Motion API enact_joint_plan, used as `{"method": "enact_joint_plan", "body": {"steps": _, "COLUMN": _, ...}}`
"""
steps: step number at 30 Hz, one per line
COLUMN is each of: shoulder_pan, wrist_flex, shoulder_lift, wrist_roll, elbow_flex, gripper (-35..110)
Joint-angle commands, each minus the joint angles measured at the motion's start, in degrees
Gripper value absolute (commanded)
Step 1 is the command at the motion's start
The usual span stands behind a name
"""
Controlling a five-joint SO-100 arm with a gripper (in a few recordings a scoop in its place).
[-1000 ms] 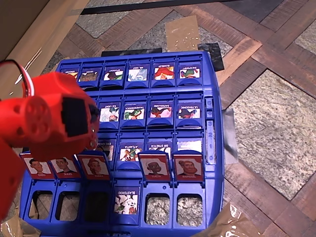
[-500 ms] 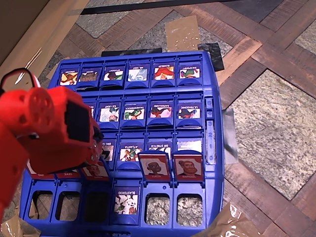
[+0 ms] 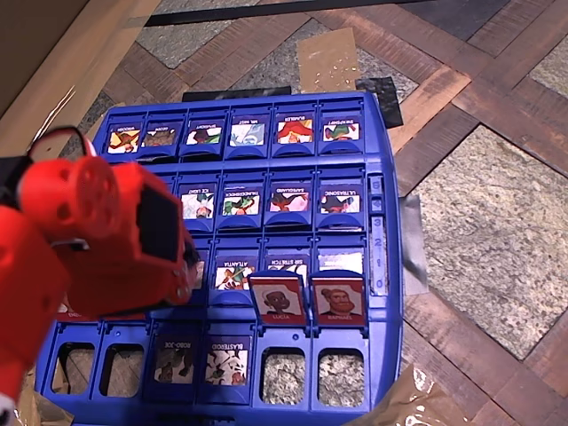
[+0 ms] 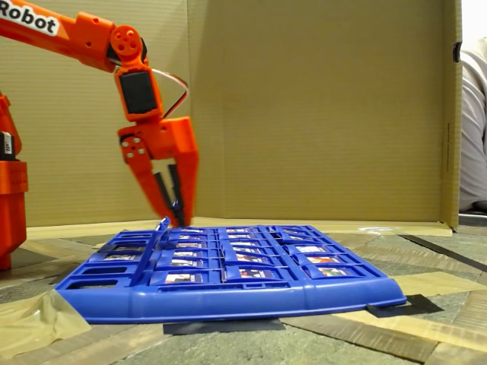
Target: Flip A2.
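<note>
Looking at the board point(image 3: 390, 266), your A2 tile point(image 3: 178, 359) already lies flat, ROBO-JOE face up, just below the gripper point(image 4: 176, 213), whose jaws look nearly pressed together and hold nothing, so you're basically done and I'd just lift clear.

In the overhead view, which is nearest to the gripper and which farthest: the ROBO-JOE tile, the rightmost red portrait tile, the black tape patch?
Measured from the gripper, overhead view:
1. ROBO-JOE tile, lying flat in the bottom row, just below it.
2. Rightmost red portrait tile, to the right.
3. Black tape patch, beyond the board's upper right corner.
</note>
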Motion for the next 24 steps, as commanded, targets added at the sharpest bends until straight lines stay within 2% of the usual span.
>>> {"method": "enact_joint_plan", "body": {"steps": 1, "shoulder_pan": 0.70, "wrist_flex": -5.80, "shoulder_lift": 2.02, "wrist_roll": 0.97, "elbow_flex": -2.11, "gripper": 0}}
{"method": "enact_joint_plan", "body": {"steps": 9, "shoulder_pan": -0.09, "wrist_flex": -22.76, "shoulder_lift": 11.16, "wrist_roll": 0.97, "elbow_flex": 0.53, "gripper": 0}}
{"method": "enact_joint_plan", "body": {"steps": 16, "shoulder_pan": 0.00, "wrist_flex": -32.17, "shoulder_lift": 17.49, "wrist_roll": 0.97, "elbow_flex": 3.34, "gripper": 0}}
{"method": "enact_joint_plan", "body": {"steps": 24, "shoulder_pan": 0.18, "wrist_flex": -47.64, "shoulder_lift": 24.87, "wrist_roll": 0.79, "elbow_flex": 10.99, "gripper": 0}}
